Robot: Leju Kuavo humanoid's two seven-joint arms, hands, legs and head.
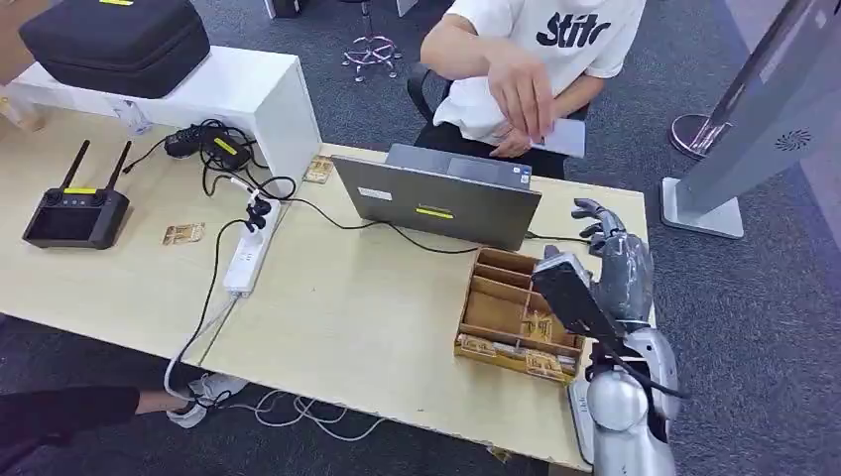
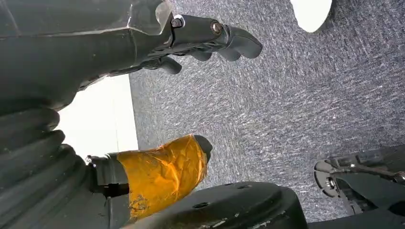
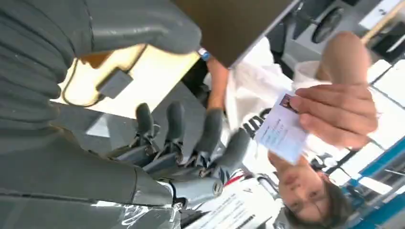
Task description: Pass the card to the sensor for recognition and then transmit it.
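Card (image 1: 563, 137) is being held in a person's hand (image 1: 523, 94) beyond the far edge of the counter (image 1: 347, 327), behind the grey laptop (image 1: 441, 203), in the head view. Right hand (image 1: 617, 260) is rising at the counter's right end, just beside the wooden compartment tray (image 1: 516, 317), its fingers (image 1: 592, 210) spreading apart and gripping nothing. A white power strip (image 1: 246, 260) is lying left of centre, a black controller with two antennas (image 1: 76, 213) is sitting further left, and a black case (image 1: 114, 38) is resting on a white shelf (image 1: 243, 89). Left wrist view: left hand (image 2: 157, 43) is hanging over grey carpet (image 2: 286, 105), its dark fingers (image 2: 229, 40) curling inward on nothing, its thumb (image 2: 162, 171) wrapped in orange tape. Right wrist view: right hand (image 3: 191, 143) is reaching with fingers (image 3: 210, 129) extending apart and empty, near but not touching the card (image 3: 282, 131), which the person's hand (image 3: 339, 107) is pinching by one edge.
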